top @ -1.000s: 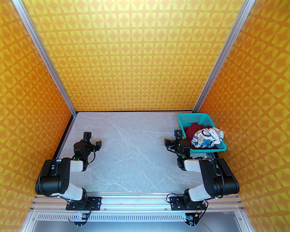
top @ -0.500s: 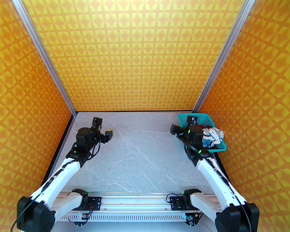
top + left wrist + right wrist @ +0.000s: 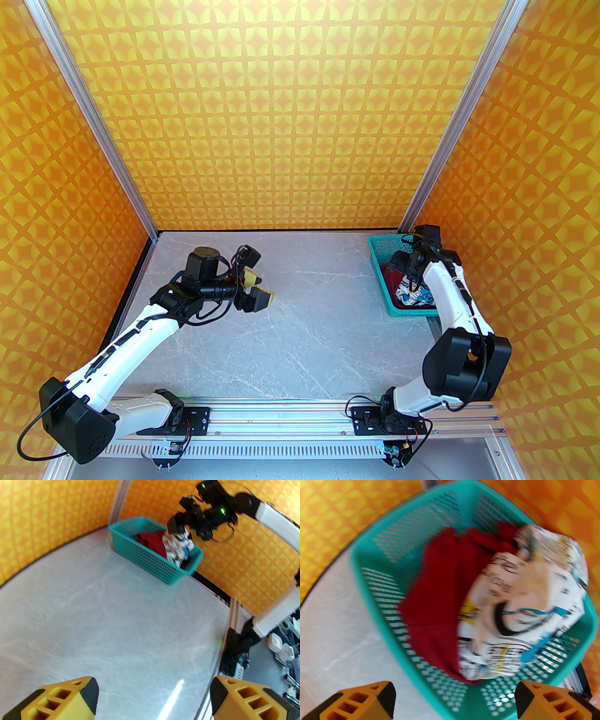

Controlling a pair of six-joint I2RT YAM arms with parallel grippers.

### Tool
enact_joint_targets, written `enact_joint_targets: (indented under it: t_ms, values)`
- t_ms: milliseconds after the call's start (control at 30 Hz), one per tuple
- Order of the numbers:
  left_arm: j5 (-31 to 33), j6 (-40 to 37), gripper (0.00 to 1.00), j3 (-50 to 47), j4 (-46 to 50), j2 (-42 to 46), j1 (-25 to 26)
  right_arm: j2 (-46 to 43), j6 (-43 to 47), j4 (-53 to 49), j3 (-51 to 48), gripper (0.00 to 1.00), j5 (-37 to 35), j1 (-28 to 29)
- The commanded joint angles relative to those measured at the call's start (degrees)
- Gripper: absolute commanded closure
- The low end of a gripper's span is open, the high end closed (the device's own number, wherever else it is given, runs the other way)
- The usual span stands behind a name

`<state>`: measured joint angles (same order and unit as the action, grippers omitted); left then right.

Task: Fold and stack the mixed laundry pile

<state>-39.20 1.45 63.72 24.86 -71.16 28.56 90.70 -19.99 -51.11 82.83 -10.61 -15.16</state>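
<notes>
Lying in basket [image 3: 377, 585], laundry pile [image 3: 487, 592] beneath right end effector [image 3: 453, 692].

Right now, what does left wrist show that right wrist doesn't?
Left wrist: the right arm poised over the basket, seen from the side, a wide stretch of table, and the left gripper, open and empty.
Right wrist: a blurred look straight down into the basket, its perforated floor, and the right gripper, open above it.
Both: the teal basket by the table's far corner, with the red shirt and the printed white shirt crumpled inside.
</notes>
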Motion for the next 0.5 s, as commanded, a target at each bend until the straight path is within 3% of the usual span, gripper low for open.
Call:
enact_joint_targets:
  t_ms: [0, 133, 467]
  values:
    - [-3.68, 0.19, 0.15, -1.41, -1.18, 0.07, 0.19, 1.19, 0.65, -2.69, 3.09, 0.22, -0.32, -2.16]
    - [-3.78, -0.5, 0.15, -0.87, -0.17, -0.52, 0.19, 3.91, 0.59, -2.06, 5.89, 0.31, 5.06, -1.75]
    - [-3.73, -2.82, 0.13, -1.09, 1.02, -0.85, 0.18, 15.3, 0.1, -1.97, 14.11, 0.38, 2.81, 2.48]
